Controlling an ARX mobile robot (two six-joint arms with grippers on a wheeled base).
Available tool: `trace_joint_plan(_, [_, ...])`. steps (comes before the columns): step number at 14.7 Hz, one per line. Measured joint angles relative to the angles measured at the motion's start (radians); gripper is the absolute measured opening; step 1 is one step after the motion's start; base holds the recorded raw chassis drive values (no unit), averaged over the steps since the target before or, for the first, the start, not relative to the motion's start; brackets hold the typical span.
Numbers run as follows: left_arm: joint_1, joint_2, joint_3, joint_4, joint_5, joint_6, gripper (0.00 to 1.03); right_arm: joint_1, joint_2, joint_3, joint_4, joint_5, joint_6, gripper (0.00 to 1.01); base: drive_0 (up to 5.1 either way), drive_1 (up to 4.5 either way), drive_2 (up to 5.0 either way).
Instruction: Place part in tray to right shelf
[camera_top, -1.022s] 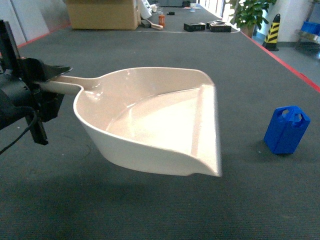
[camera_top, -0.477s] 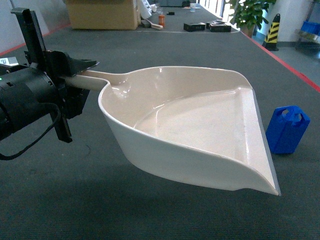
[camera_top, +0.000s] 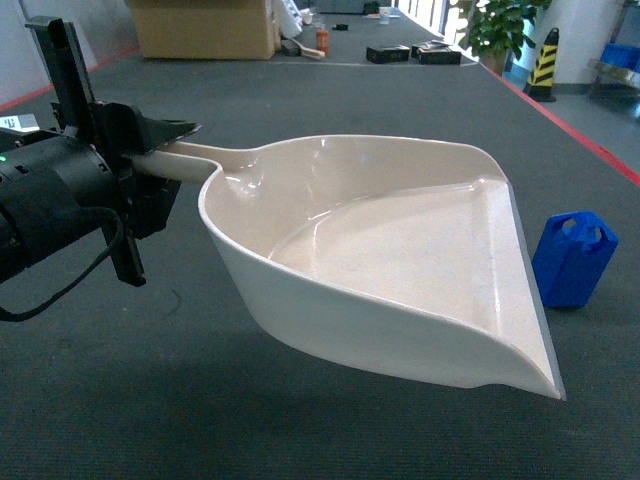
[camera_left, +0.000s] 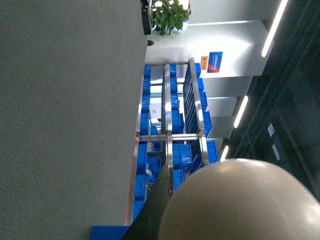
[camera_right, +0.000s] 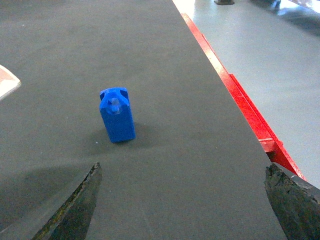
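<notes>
The tray (camera_top: 400, 250), a cream-white dustpan scoop, hangs above the dark table with its wide lip pointing right. My left gripper (camera_top: 165, 140) is shut on its long handle at the left. In the left wrist view the tray's rounded back (camera_left: 240, 200) fills the lower right beside one dark finger (camera_left: 156, 207). The part (camera_top: 575, 258), a small blue block, stands upright on the table just right of the lip. My right gripper (camera_right: 182, 200) is open and empty, short of the part (camera_right: 117, 114). I cannot tell whether a distant steel rack (camera_left: 170, 125) with blue crates is the right shelf.
A red edge borders the table on the right, with grey floor beyond (camera_right: 260, 50). At the far end are a cardboard box (camera_top: 205, 28), small dark boxes (camera_top: 415, 52), a potted plant (camera_top: 495, 25) and a yellow-black bollard (camera_top: 545, 62).
The left gripper has carried the tray to the right and closer to the part, then nearly stopped in the last half second. The part has not moved.
</notes>
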Motion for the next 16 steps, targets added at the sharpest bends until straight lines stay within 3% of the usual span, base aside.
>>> trace_joint_plan(2, [0.001,0.0,0.0,0.002,-0.003,0.0,0.13,-0.006,0.286,0.095,0.135,-0.053,-0.002,0.98,0.0,0.0,0.0])
trace_joint_plan(8, [0.001,0.0,0.0,0.001,-0.003,0.0,0.13,0.0,0.528,0.23,0.199,-0.072,-0.019,0.98,0.0,0.0,0.0])
trace_joint_plan(15, [0.001,0.0,0.0,0.001,-0.002,0.0,0.13,0.067,0.944,0.591,0.079,-0.069,-0.004,0.98,0.0,0.0,0.0])
trace_joint_plan(16, [0.001,0.0,0.0,0.001,-0.002,0.0,0.13,0.093,1.032,0.697,0.046,-0.045,0.003,0.98,0.0,0.0,0.0])
